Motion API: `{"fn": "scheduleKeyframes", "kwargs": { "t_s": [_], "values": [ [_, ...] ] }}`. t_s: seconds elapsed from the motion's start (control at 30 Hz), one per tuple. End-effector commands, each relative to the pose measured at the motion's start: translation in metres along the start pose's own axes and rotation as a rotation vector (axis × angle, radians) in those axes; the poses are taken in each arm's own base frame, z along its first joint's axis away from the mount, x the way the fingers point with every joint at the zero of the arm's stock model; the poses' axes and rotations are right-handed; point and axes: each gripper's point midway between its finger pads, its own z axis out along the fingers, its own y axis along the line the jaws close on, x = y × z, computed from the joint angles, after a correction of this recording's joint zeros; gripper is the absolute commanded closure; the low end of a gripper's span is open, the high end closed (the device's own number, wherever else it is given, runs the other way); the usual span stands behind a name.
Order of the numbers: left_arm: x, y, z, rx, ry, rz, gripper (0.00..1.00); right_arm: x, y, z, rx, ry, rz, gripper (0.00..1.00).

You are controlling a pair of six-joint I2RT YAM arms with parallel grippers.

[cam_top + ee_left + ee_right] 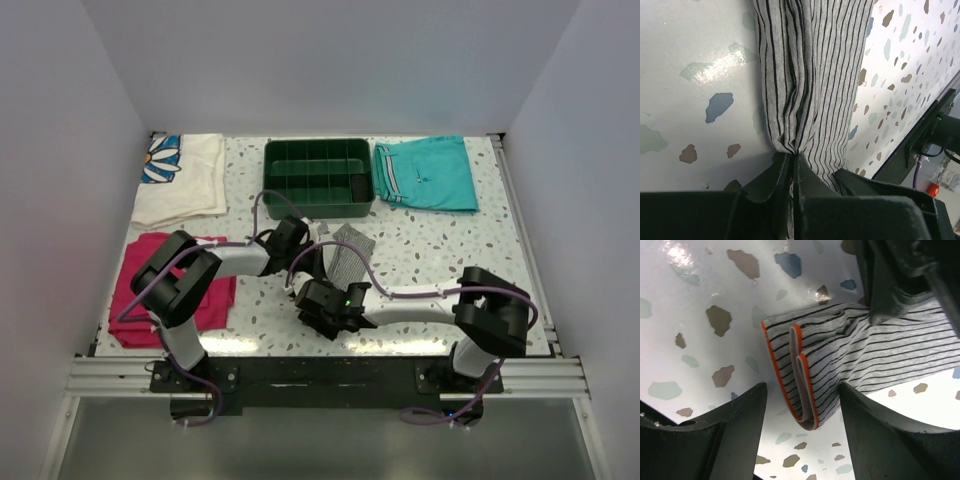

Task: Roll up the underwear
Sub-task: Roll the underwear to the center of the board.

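Tray (320, 212) of dark green plastic stands beyond both grippers, just past the left gripper (793, 159); its divided compartments show their own green floor and, at the right, a black thing. Teal shorts (425, 172) lie beside the tray, far out ahead of the right gripper (802, 390).

The underwear (815, 75) lies on the speckled table (440, 250) between the two grippers, stretched into a narrow, gathered strip. The left gripper is closed tight, its fingertips pinching a bunched fold partway along the striped cloth, with pleats fanning away from the pinch. The right gripper stands well open, one finger (740, 430) on each side of one end, where the orange-trimmed edge is folded back on itself in layers. That folded end sits in the gap between the fingers; whether either finger touches it cannot be told.

A magenta cloth (135, 255) lies behind and outside the left gripper, under that arm, and a white flowered cloth (190, 185) lies farther out on the same side. Bare table stretches outward from the right gripper to the table's right edge. The table's near edge is close behind the right gripper.
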Motion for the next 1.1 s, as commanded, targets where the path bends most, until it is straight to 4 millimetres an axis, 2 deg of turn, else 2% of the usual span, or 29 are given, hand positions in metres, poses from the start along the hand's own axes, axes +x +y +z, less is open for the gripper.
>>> {"fn": "scheduleKeyframes", "kwargs": {
  "t_s": [0.0,0.3,0.5,0.67,0.77,0.93,1.03,1.07],
  "values": [
    [0.031,0.059,0.005,-0.210,0.090,-0.006,1.00,0.007,-0.018,0.003,0.136,0.009,0.013,0.37],
    [0.031,0.063,0.005,-0.211,0.096,-0.010,1.00,0.014,-0.009,0.003,0.183,-0.002,-0.019,0.47],
    [0.030,0.066,0.003,-0.215,0.094,-0.016,1.00,0.010,-0.004,-0.005,0.172,-0.068,-0.021,0.43],
    [0.029,0.065,0.003,-0.211,0.095,-0.013,1.00,0.009,-0.009,-0.005,0.213,-0.065,-0.033,0.41],
    [0.031,0.066,0.003,-0.212,0.099,-0.016,1.00,0.011,-0.007,-0.003,0.209,-0.057,-0.038,0.43],
    [0.032,0.066,0.002,-0.210,0.100,-0.015,1.00,0.016,-0.002,0.001,0.197,-0.043,-0.037,0.51],
    [0.031,0.065,0.002,-0.207,0.097,-0.013,1.00,0.018,-0.002,0.002,0.202,-0.039,-0.037,0.64],
    [0.031,0.065,0.002,-0.207,0.097,-0.012,1.00,0.017,-0.001,0.002,0.199,-0.042,-0.034,0.65]
  ]
}}
